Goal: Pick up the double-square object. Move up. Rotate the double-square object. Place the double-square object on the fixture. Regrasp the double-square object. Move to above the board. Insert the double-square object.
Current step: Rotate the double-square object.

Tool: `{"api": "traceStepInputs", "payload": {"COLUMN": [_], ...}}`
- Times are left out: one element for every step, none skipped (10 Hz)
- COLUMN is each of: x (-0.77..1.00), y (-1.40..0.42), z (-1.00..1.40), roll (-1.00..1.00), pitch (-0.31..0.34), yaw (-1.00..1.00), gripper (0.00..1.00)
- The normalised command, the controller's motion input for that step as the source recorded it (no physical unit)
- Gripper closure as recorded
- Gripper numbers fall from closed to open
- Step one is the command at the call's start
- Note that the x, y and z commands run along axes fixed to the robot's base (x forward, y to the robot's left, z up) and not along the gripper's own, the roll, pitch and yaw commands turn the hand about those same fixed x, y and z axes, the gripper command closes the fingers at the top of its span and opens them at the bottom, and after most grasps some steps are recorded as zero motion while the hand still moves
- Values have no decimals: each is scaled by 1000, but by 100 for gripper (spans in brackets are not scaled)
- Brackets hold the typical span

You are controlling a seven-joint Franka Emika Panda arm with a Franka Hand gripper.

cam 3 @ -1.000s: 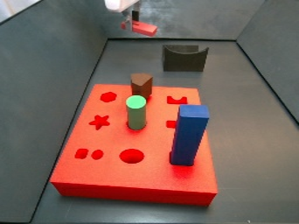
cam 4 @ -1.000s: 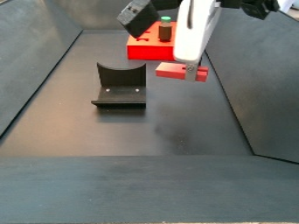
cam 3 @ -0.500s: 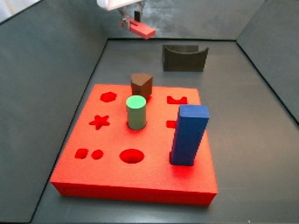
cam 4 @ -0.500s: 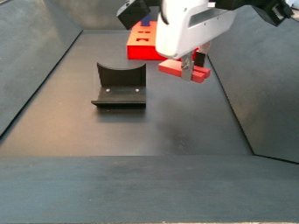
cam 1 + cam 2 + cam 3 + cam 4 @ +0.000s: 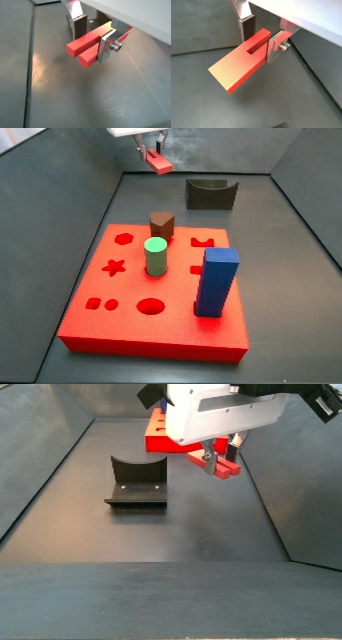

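claw [image 5: 91, 36] clamped on the double-square object [image 5: 85, 46], held above the floor, long axis about level

The 2 side views face each other along the table: 1 looks down from high behind the board [image 5: 154, 318] toward the far fixture [image 5: 210, 194]; 1 looks down from high at the opposite end, fixture [image 5: 136, 481] nearer. Both catch the gripper [image 5: 158, 156] aloft. The 2 wrist views hang close above the double-square object [image 5: 88, 46], fingers [image 5: 276, 46] clamped on it.
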Motion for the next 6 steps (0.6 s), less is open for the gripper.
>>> {"api": "traceStepInputs", "payload": {"x": [-4, -4, -4, -4, -4, -4], "y": [15, 16, 16, 16, 16, 16], "z": [-11, -11, -11, -11, -11, -11], "roll": [-21, -24, -28, -33, -41, -41], "pitch": [-4, -4, -5, -5, -7, -7], "yaw": [-1000, -1000, -1000, -1000, -908, -662], "gripper": [100, 100, 100, 100, 100, 100]}}
